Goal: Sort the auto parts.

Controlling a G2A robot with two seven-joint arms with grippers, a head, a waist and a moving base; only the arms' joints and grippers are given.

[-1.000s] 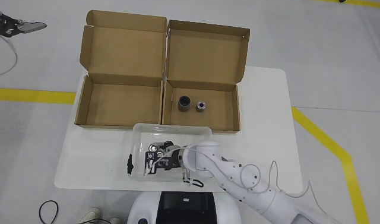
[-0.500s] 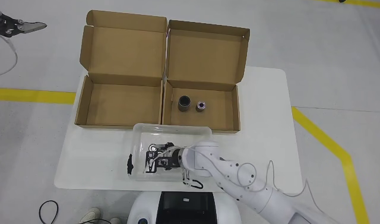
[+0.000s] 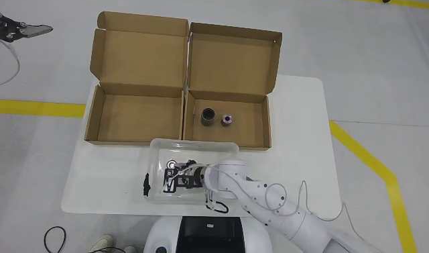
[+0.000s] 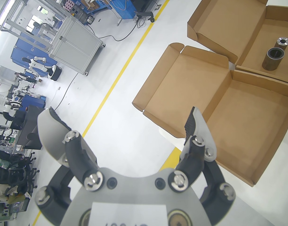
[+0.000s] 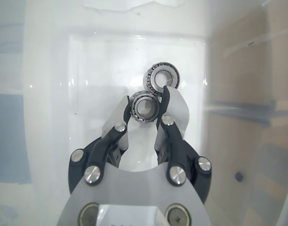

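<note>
Right gripper (image 5: 146,97): pressed onto one bearing (image 5: 145,108), pads on opposite flanks, apparently for lifting it from the clear bin (image 3: 194,144) at lower centre of the top view. Second bearing (image 5: 163,76) touching the first: two bearings in all. Two cardboard boxes higher in frame, left box (image 3: 134,119) and right box (image 3: 251,129), the latter holding two parts, dark sleeve (image 3: 208,117) and silver bush (image 3: 226,119). Left gripper (image 4: 121,116) spread, holding nothing.

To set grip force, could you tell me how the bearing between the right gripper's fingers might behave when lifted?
The nearer bearing looks like solid steel, so probably stiff and heavy for its size. Its round, shiny outside may slip between the right gripper's pads. It seems to touch the second bearing, which may roll away.
</note>
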